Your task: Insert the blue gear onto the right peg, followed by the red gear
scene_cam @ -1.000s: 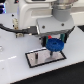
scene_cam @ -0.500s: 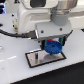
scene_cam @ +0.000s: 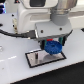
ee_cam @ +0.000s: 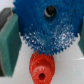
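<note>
Blue gear (scene_cam: 54,48) held in the gripper (scene_cam: 53,46), low over the grey plate (scene_cam: 34,58) with the black border, near the plate's end on the exterior view's right. Fingers closed in on the blue gear from two sides, green pads (ee_cam: 9,40) pressed against its teeth in the wrist view. Dark hole in the middle of the blue gear (ee_cam: 48,25), seen from close up. Red gear (ee_cam: 41,68) just beside the blue one in the wrist view, smaller, with its own hole in the middle. Teeth of the two gears very close; touching or not, cannot tell. Right peg hidden under the gripper and gear. White table (scene_cam: 20,74) all around the plate.
</note>
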